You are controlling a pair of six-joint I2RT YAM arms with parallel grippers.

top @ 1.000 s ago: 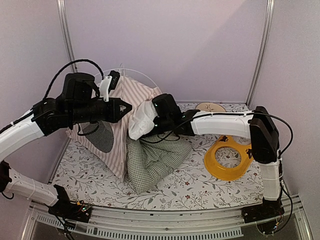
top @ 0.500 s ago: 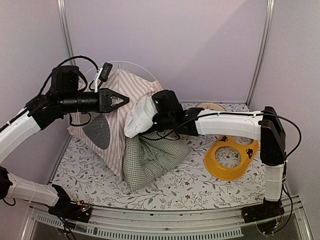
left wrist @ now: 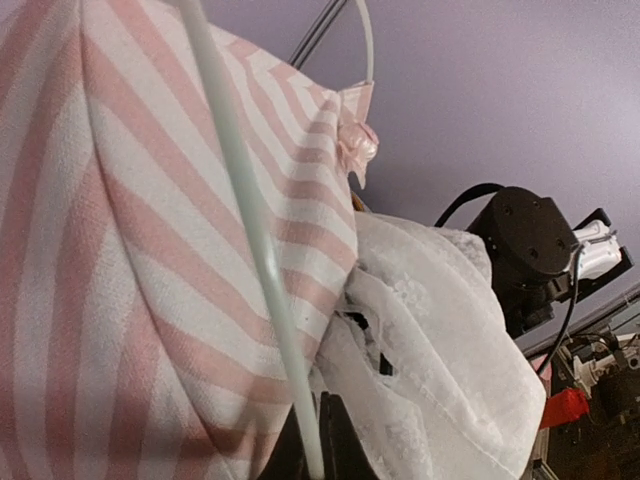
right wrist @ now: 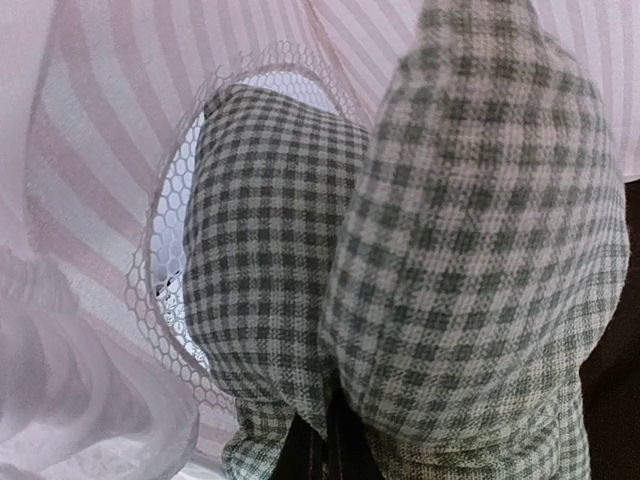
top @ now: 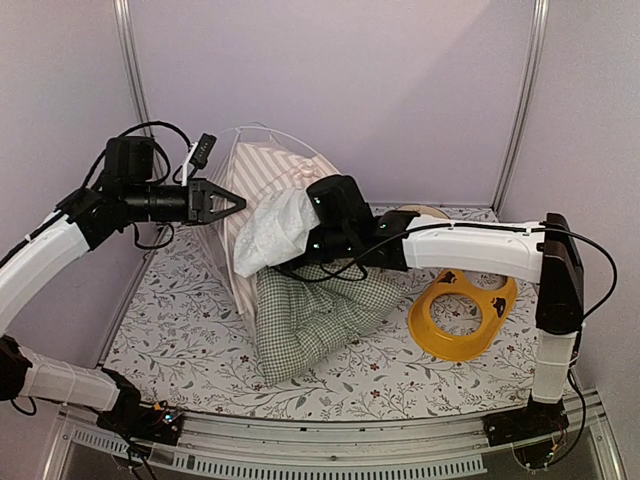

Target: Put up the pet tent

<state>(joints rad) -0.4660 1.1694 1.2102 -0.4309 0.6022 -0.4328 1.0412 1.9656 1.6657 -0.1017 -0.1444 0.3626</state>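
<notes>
the pet tent stood half-raised at the table's back left, the left gripper pinched tight on its white pole to prop the peak, while the right gripper, draped in the sheer flap, seemed clamped on the checked cushion.

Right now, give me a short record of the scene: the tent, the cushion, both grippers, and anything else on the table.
tent: pink-and-white striped fabric tent, lifted at back left
door flap: white sheer flap draped over the right wrist
left gripper: shut on thin white pole
right gripper: shut on green-and-white checked cushion
other: yellow plastic ring flat on floral table, right of cushion
</notes>
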